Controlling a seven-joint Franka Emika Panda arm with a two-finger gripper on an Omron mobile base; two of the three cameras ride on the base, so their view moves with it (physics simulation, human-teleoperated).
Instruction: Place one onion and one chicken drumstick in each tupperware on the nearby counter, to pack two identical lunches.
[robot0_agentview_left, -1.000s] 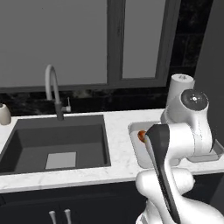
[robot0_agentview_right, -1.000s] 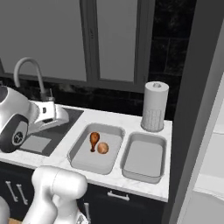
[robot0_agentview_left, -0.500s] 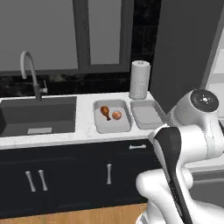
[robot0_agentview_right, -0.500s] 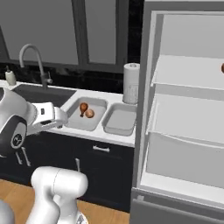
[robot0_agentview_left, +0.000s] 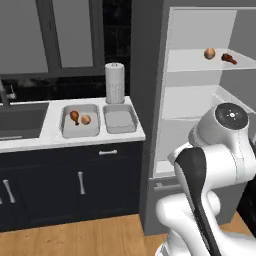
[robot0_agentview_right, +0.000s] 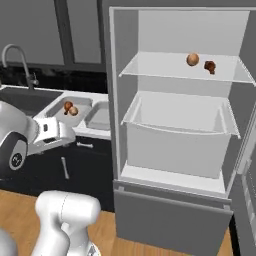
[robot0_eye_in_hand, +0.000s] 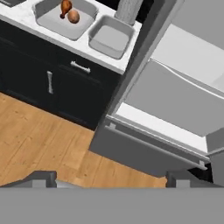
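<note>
Pincer (robot0_eye_in_hand: 111, 177) stands wide open holding nothing, above bare wood floor (robot0_eye_in_hand: 39, 140) before the table (robot0_agentview_left: 50, 137) edge and fridge (robot0_agentview_right: 175, 125).

The open fridge (robot0_agentview_right: 175, 135) is taken as landmark. Its upper shelf (robot0_agentview_right: 165, 67) is reached freely from the front; an onion (robot0_agentview_right: 192, 59) and a drumstick (robot0_agentview_right: 210, 66) lie near its right rear, just beside each other, with bare shelf left of them. Below it, a drawer bin (robot0_agentview_right: 175, 145) blocks the middle. Left of the fridge, the counter (robot0_agentview_left: 50, 137) carries two tupperwares (robot0_agentview_left: 120, 118) open from above; a paper towel roll (robot0_agentview_left: 114, 82) stands upright behind them, and the fridge's side wall (robot0_agentview_left: 147, 100) rises just right of them.
</note>
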